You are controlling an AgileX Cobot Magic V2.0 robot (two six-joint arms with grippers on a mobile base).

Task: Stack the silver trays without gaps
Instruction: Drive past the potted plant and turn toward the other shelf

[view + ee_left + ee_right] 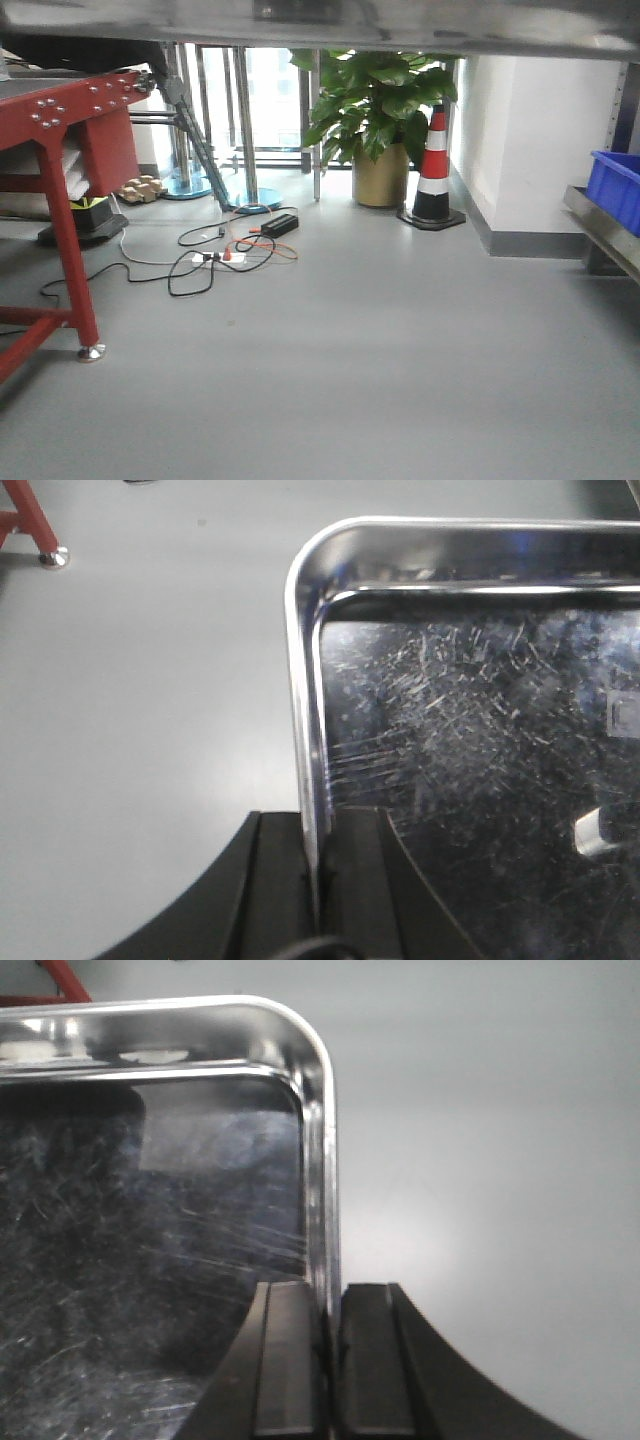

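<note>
L gripper (320,890) sits right under my L wrist cam. Its black fingers (278,880) are clamped on the thin left rim of the tray (480,740), one pad outside the wall, one inside. Same on the other side: R gripper (330,1360) is pinched on the right rim, w/ the pan running off to the left. So it's one tray held btw both hands by opposite edges.

Why like this: I'd say the rim is the only part thin enough to pinch. A grip on each side keeps the pan level and leaves the underside free to drop into another one.

Beneath it both wrist cams show only grey floor (150,730), so the tray is up in the air, resting on nothing. The foot of a red table (50,555) is far left.

Front cam: a blurred steel band crosses the top, prob. the tray, can't be sure. A plant (380,100) and cone (435,165) stand far off, cables (215,260) lie on the floor, and a blue bin (615,185) sits on a rail (600,225) at right.

No 2nd tray shows in any view, so I can't tell where the stack is. My guess is this is the carry stage. Next I need to square the corners over the other tray, lower it flat, then let go both sides together. Risk: the slick rim slips on one side, and the tray tilts and seats cocked, leaving a gap.
</note>
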